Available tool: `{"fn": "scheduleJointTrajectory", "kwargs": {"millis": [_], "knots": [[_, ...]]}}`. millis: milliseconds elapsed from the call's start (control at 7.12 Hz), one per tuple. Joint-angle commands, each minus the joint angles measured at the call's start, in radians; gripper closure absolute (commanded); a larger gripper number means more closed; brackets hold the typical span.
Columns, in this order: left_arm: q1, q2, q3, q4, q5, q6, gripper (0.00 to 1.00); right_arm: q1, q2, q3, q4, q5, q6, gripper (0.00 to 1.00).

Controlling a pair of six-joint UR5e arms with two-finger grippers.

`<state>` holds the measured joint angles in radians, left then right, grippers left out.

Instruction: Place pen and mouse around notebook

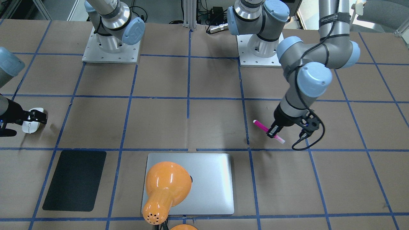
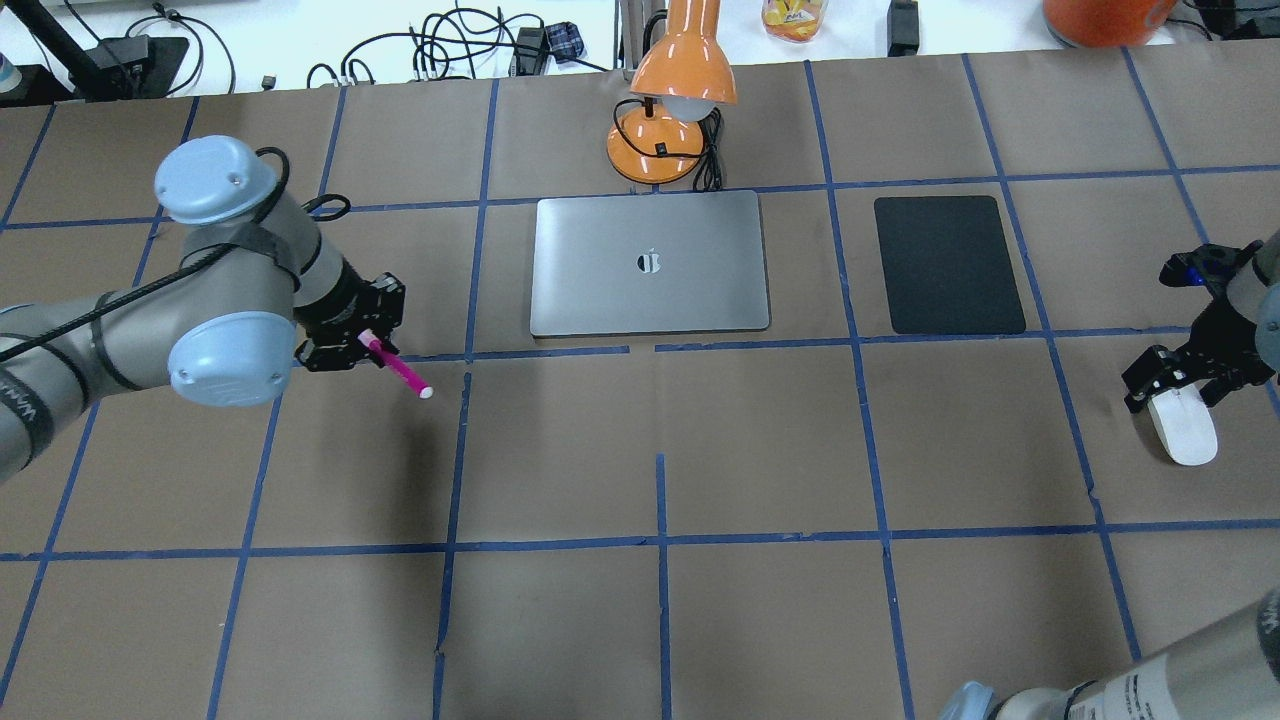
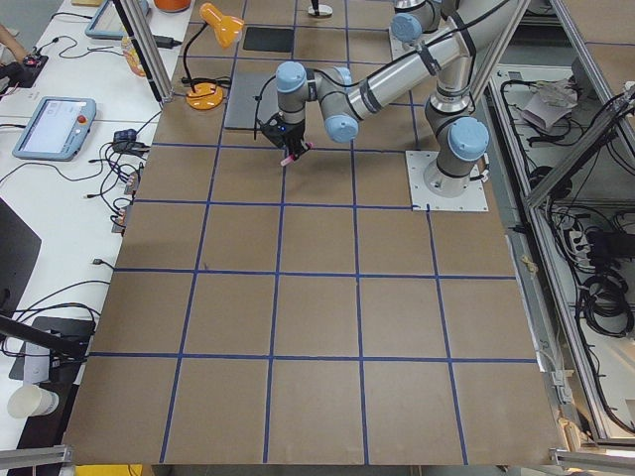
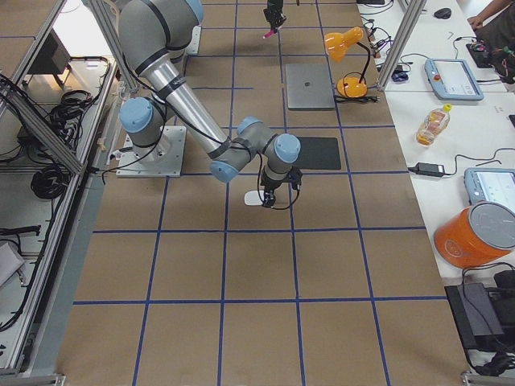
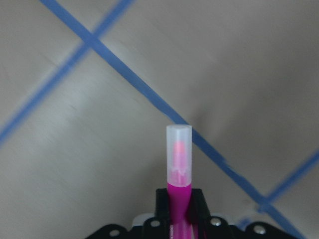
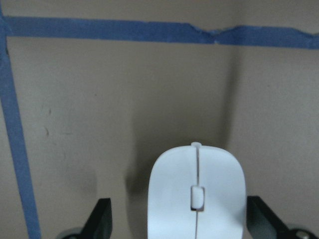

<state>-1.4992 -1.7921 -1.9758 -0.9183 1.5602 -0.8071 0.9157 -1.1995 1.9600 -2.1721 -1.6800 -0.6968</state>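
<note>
The pink pen (image 2: 400, 368) is held in my left gripper (image 2: 360, 345), which is shut on its cap end. Its white tip points toward the table's middle, left of the notebook (image 2: 650, 265), a closed silver laptop. In the left wrist view the pen's (image 5: 178, 164) pale cap sticks out past the fingers over blurred paper. The white mouse (image 2: 1183, 428) lies flat at the far right. My right gripper (image 2: 1180, 385) is open and straddles it. In the right wrist view one finger (image 6: 102, 219) stands clear of the mouse (image 6: 197, 199), the other close beside it.
An orange desk lamp (image 2: 670, 110) stands behind the notebook, its shade hanging over the lid's far edge. A black mat (image 2: 948, 265) lies right of the notebook. Blue tape lines grid the brown paper. Both arm bases (image 1: 110, 48) sit at the robot's side.
</note>
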Motion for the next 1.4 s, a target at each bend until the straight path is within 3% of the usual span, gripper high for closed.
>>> {"fn": "scheduleJointTrajectory", "kwargs": {"millis": [0, 281, 421, 561, 842, 982, 1123, 1263], "knots": [[-0.282, -0.064, 0.102, -0.001, -0.002, -0.510, 1.00, 0.000, 0.000, 0.002, 0.000, -0.001, 0.002, 0.20], [-0.453, -0.154, 0.152, 0.009, -0.002, -0.866, 1.00, 0.000, 0.012, -0.001, 0.000, -0.001, 0.009, 0.24], [-0.479, -0.185, 0.138, 0.001, -0.002, -0.914, 1.00, 0.000, 0.017, -0.003, 0.000, -0.001, 0.011, 0.42], [-0.484, -0.213, 0.138, 0.007, 0.000, -0.935, 1.00, 0.000, 0.017, -0.006, 0.002, -0.013, 0.010, 0.53], [-0.487, -0.239, 0.140, 0.007, -0.005, -0.952, 1.00, 0.000, 0.005, -0.010, 0.009, -0.030, 0.013, 0.64], [-0.489, -0.250, 0.140, 0.013, -0.005, -0.987, 0.53, 0.002, -0.003, -0.015, 0.012, -0.030, 0.014, 0.66], [-0.489, -0.221, 0.143, 0.013, -0.002, -0.979, 0.01, 0.014, -0.023, -0.045, 0.018, -0.027, 0.014, 0.63], [-0.484, -0.198, 0.173, 0.010, 0.004, -0.953, 0.00, 0.031, -0.034, -0.093, 0.025, -0.014, 0.049, 0.63]]}}
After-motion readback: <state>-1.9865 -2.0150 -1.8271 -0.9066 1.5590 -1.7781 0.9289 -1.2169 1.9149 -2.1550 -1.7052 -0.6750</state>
